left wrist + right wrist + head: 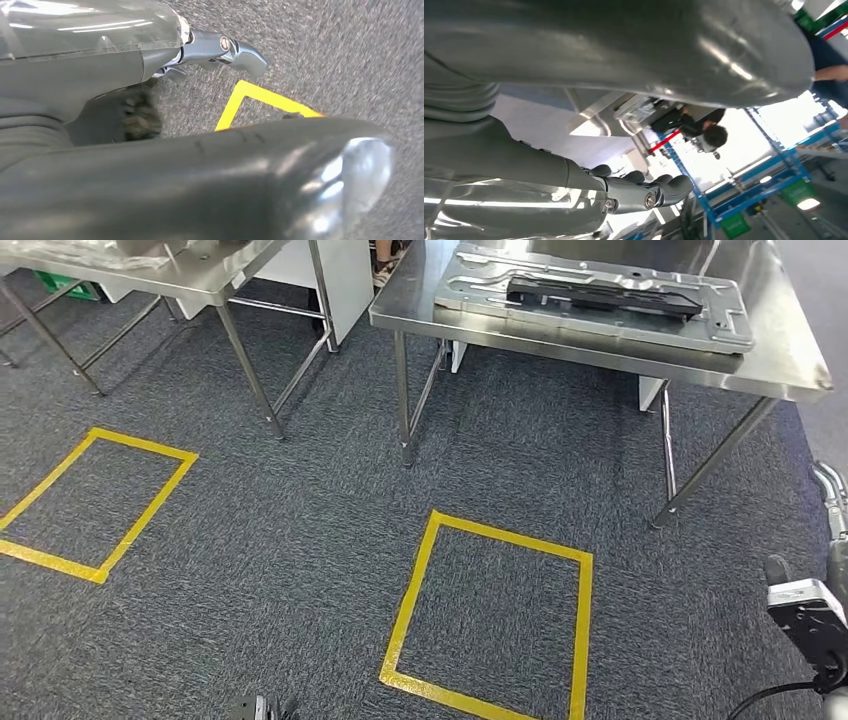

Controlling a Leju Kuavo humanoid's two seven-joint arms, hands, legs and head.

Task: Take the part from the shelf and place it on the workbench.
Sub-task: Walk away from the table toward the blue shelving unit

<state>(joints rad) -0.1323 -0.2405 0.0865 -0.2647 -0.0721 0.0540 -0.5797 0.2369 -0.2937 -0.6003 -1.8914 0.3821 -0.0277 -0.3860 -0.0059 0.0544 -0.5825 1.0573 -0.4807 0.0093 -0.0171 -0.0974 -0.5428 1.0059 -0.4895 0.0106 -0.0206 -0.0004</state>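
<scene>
The black part (600, 295) lies on a grey tray (720, 325) on the workbench (790, 365) ahead of me. My left hand (150, 75) and right hand (589, 165) hold nothing, fingers apart. Yellow tape (490, 620) marks the carpet.

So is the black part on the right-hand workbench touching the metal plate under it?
Touching. The head view shows the long black part lying flat on the grey metal plate, with no gap visible between them.

Flat grey metal part (600, 302) with a black piece atop, lying on the steel workbench (790, 365).
</scene>
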